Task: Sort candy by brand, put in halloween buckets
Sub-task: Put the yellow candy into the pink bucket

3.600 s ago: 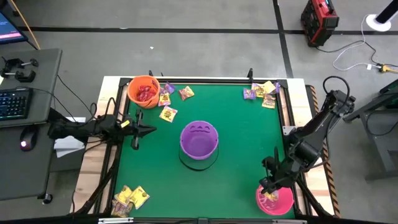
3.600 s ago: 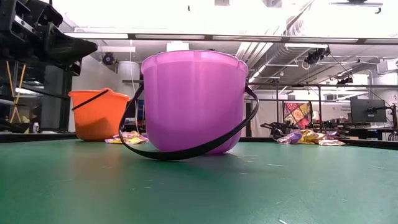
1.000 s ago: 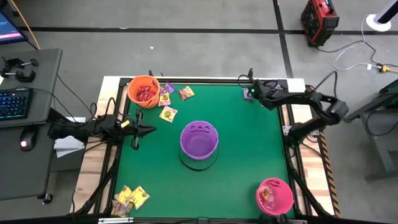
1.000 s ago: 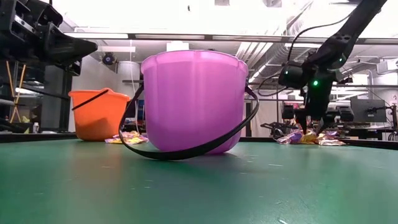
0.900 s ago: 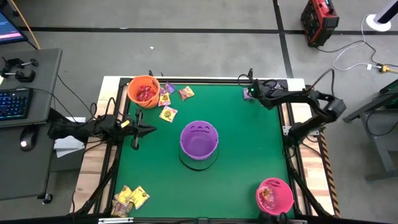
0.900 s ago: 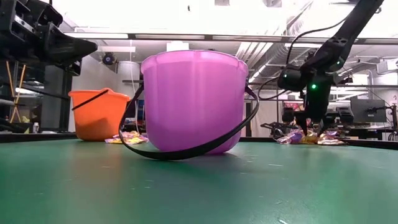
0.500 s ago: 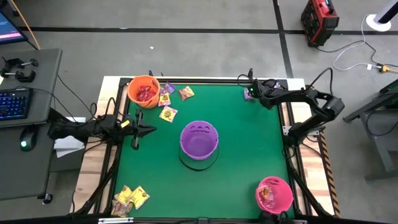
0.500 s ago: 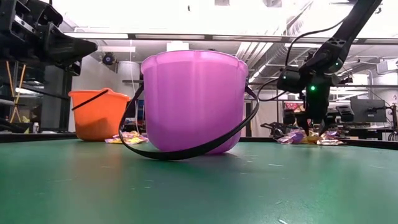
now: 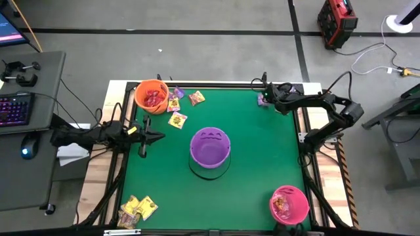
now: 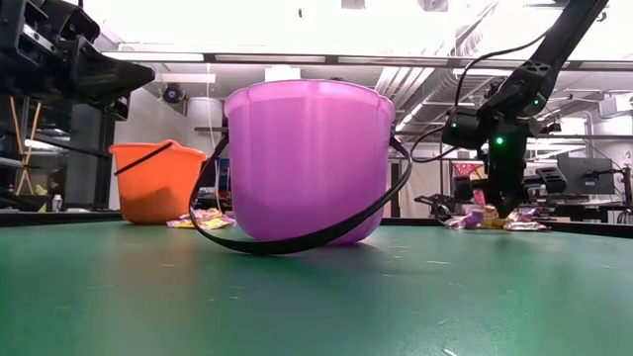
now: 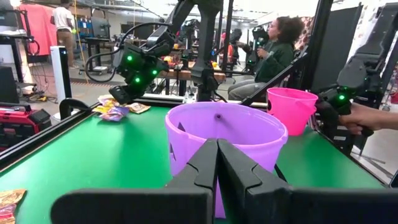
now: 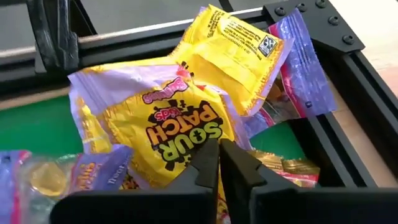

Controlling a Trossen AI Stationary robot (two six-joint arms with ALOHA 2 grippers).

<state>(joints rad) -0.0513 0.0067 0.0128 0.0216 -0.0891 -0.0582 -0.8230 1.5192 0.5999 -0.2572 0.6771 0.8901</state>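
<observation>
The right end effector (image 12: 216, 163) is closed and empty at a yellow packet (image 12: 168, 134) reading "SOUR PATCH", its writing slanting diagonally, atop the candy pile (image 9: 279, 95) at the desk's (image 9: 262, 157) far right corner. The left end effector (image 9: 157, 136) rests closed at the left edge

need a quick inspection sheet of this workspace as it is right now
surface: green felt table top, black frame around it.
job's things: orange plastic bucket at a far corner, purple plastic bucket mid-table, pink plastic bucket at a near corner; wrapped candy packets beside the orange bucket, in a near-corner pile, and in a far-corner pile.
clutter: nothing seen.
grippers: left gripper shut, empty, above the table's edge; right gripper shut, empty, at a yellow Sour Patch packet.
cables: white cable on the floor.
surroundings: keyboard, seated person.
</observation>
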